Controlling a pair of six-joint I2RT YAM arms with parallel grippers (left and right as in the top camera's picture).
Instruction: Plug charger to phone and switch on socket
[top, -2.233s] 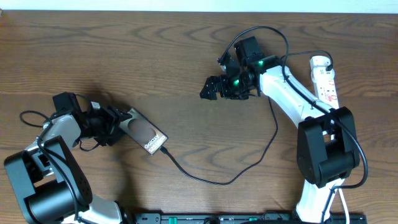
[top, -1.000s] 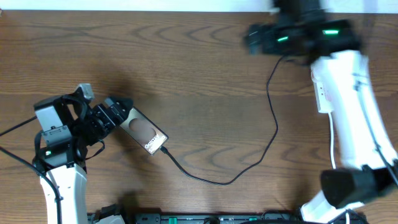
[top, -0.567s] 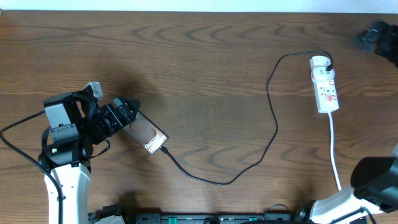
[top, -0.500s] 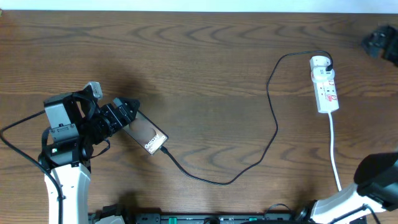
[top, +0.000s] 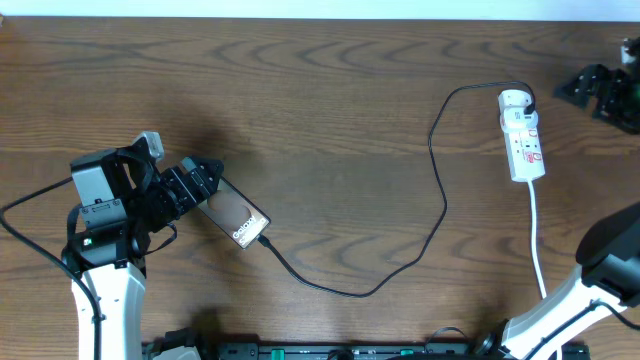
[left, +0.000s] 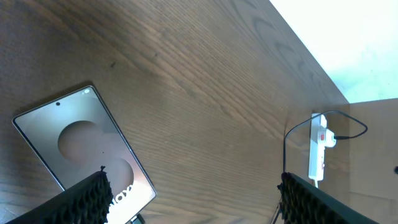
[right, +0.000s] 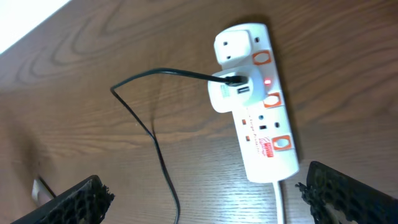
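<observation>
Overhead and wrist views. The phone (top: 232, 212) lies face up at 8 o'clock on the wooden surface (top: 320, 100), its lettered end pointing to 4 o'clock. The plug tip of the charger (top: 443, 205) meets that end. The cable loops across to the socket (top: 522, 135) at 2 o'clock and enters a white adapter (right: 225, 94) there. The left gripper (top: 200, 178) sits at the phone's 10 o'clock end, fingers open, gripping nothing. The right gripper (top: 578, 84) is at 2 o'clock of the socket and apart from it, fingers spread wide and empty.
</observation>
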